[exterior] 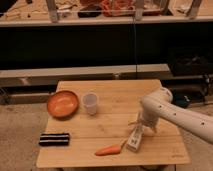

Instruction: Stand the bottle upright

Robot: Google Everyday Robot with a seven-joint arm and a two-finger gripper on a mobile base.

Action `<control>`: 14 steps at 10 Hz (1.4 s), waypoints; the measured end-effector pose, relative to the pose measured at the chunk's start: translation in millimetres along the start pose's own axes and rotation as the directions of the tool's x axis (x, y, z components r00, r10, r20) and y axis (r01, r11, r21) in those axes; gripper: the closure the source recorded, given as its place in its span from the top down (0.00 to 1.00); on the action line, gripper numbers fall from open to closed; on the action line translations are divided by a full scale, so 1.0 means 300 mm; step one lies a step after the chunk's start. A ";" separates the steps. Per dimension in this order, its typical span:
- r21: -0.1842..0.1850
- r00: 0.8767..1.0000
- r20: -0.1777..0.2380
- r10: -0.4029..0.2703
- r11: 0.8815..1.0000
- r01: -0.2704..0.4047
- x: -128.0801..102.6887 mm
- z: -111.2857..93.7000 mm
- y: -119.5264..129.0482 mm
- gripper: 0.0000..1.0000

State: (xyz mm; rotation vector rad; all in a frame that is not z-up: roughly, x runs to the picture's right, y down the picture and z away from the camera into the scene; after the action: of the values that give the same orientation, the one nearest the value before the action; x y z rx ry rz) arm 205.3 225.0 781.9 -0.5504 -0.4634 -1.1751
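Pincer (pixel 137 127): hangs at the end of the white arm over the right half of the surface (pixel 115 120), tips down, spread wide, pinching nothing that can be made out.

Bottle (pixel 134 141): lies on its side near the front edge, right of middle, directly under and just in front of the pincer. Long axis: runs from the front edge back toward the far edge, leaning a little to the right at the far end. Far end sits between or just below the spread tips; whether touching, cannot tell. Which end carries the cap, cannot tell.

Judging from that: needs the tips set across the long axis, not along it, before any squeeze, then a tilt about the end that stays down. Only one arm here, already the nearest thing to it.

Carrot (pixel 109 150): lies along the front edge, its right tip touching or just beside the bottle's near end. Could get nudged as that end swings.

Containers, well apart toward the left far side: orange bowl (pixel 52 106) near the left edge, nothing visible inside; clear cup (pixel 90 108) just beside it, upright, seemingly empty. Dark flat pack (pixel 54 139) near the front left corner.
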 end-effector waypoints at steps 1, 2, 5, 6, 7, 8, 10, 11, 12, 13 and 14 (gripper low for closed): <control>0.006 1.000 0.006 0.007 1.000 -0.007 0.010 0.020 -0.001 0.80; 0.006 1.000 0.020 0.015 1.000 -0.015 0.020 0.041 -0.003 0.77; -0.004 0.998 0.059 0.018 1.000 -0.018 0.039 0.082 -0.028 0.52; -0.007 0.998 0.068 0.017 1.000 -0.017 0.041 0.088 -0.039 0.50; -0.011 0.997 0.077 0.013 1.000 -0.013 0.043 0.093 -0.052 0.50; -0.013 0.996 0.084 0.010 1.000 -0.009 0.044 0.098 -0.064 0.50; -0.007 0.994 0.109 -0.008 1.000 0.009 0.048 0.101 -0.079 0.50; 0.011 0.987 0.146 -0.068 0.998 0.067 0.052 0.094 -0.082 0.50; 0.032 0.975 0.170 -0.141 0.990 0.138 0.056 0.085 -0.084 0.52; 0.065 0.945 0.195 -0.261 0.965 0.253 0.060 0.061 -0.088 0.56; 0.098 0.886 0.227 -0.404 0.915 0.392 0.052 0.021 -0.090 0.56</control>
State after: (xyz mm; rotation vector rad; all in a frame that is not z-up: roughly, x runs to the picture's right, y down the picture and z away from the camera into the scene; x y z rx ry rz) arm 184.6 209.8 800.5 -0.5750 -0.8454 -1.4917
